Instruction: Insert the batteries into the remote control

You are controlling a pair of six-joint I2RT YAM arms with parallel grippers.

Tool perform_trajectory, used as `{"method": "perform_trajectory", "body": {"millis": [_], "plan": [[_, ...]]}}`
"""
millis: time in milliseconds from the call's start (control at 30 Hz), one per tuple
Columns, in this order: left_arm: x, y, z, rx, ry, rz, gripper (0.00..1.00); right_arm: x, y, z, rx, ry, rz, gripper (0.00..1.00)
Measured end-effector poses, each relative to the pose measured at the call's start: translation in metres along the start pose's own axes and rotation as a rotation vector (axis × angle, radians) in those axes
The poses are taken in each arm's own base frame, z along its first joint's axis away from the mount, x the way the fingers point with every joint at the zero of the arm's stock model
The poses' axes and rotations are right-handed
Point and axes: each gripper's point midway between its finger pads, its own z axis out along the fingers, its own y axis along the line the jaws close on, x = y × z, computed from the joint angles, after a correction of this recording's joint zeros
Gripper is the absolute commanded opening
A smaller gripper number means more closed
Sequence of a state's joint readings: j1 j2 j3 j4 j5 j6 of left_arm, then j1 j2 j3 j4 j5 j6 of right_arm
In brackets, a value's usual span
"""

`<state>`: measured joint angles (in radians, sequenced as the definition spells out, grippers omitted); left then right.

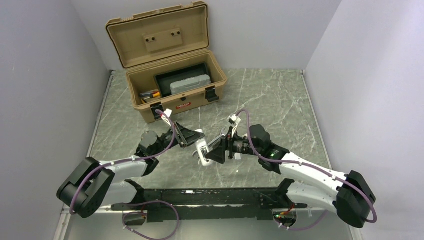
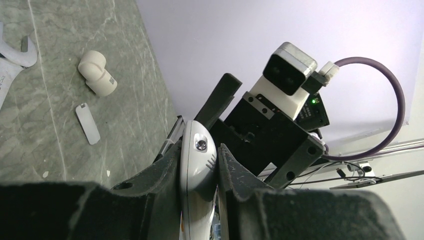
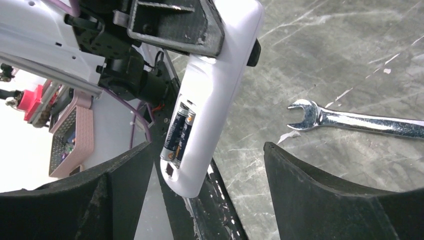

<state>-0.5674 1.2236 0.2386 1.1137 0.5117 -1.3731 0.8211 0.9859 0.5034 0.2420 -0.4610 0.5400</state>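
The white remote control (image 3: 220, 95) hangs tilted above the table, and my left gripper (image 2: 199, 147) is shut on its upper part. Its open recess holds two batteries (image 3: 179, 131) lying side by side, dark with orange bands. My right gripper (image 3: 207, 147) is open, with one finger on each side of the remote's rounded lower end and not touching it. In the top view both grippers meet at mid-table, the left gripper (image 1: 192, 136) carrying the remote (image 1: 202, 151) and the right gripper (image 1: 218, 150) facing it.
A silver open-ended wrench (image 3: 360, 120) lies on the marble table (image 3: 325, 60). A white curved plastic piece (image 2: 97, 73) and a small flat grey cover (image 2: 87, 123) rest nearby. An open tan toolbox (image 1: 170, 75) stands at the back left.
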Motion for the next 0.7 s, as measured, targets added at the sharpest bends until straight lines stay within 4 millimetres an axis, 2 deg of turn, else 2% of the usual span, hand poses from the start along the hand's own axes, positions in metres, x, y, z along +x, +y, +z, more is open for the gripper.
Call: {"method": "perform_trajectory", "body": {"millis": [400, 700], "plan": [[-0.0014, -0.0033, 0.0013, 0.007, -0.001, 0.005, 0.00, 0.0069, 0.0004, 0.0067, -0.029, 0.031, 0.021, 0.77], [-0.0003, -0.0036, 0.0010, 0.009, 0.005, 0.005, 0.00, 0.0056, 0.0009, 0.0084, -0.035, 0.026, 0.024, 0.66]]}}
